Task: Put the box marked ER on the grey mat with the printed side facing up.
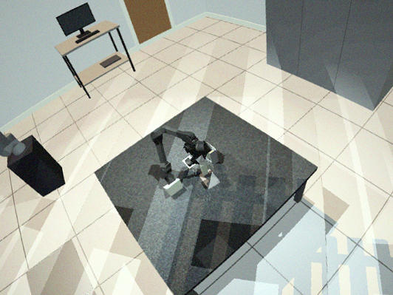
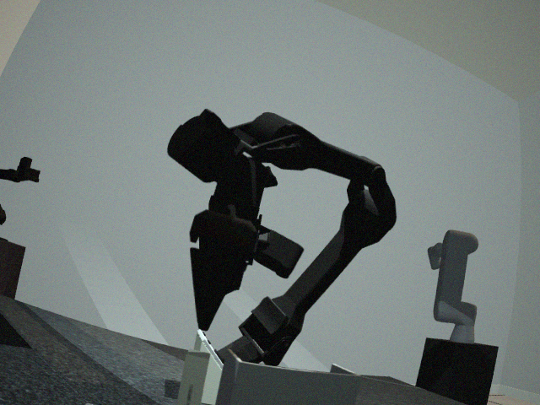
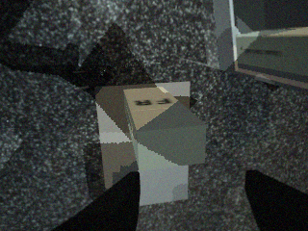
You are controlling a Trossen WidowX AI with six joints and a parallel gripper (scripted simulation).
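Box (image 1: 205, 167) (image 2: 192, 375) (image 3: 168, 144), on the mat (image 1: 212, 181) (image 3: 164, 187), apparently standing on end. Its likeliest failure is being left upright, print sideways; a nudge from a descending finger could topple it print-down or off the mat. The lettered side faces the wrist view's upper edge; the long axis runs roughly upright. The code's first letter is unclear. Above: gripper (image 1: 203, 158) (image 2: 202, 327) (image 3: 192, 179), fingers spread, nothing between them. Beside the mat, apart: bin (image 1: 184, 160) (image 2: 288, 383) (image 3: 224, 43), with another box (image 3: 271, 54) visible inside.
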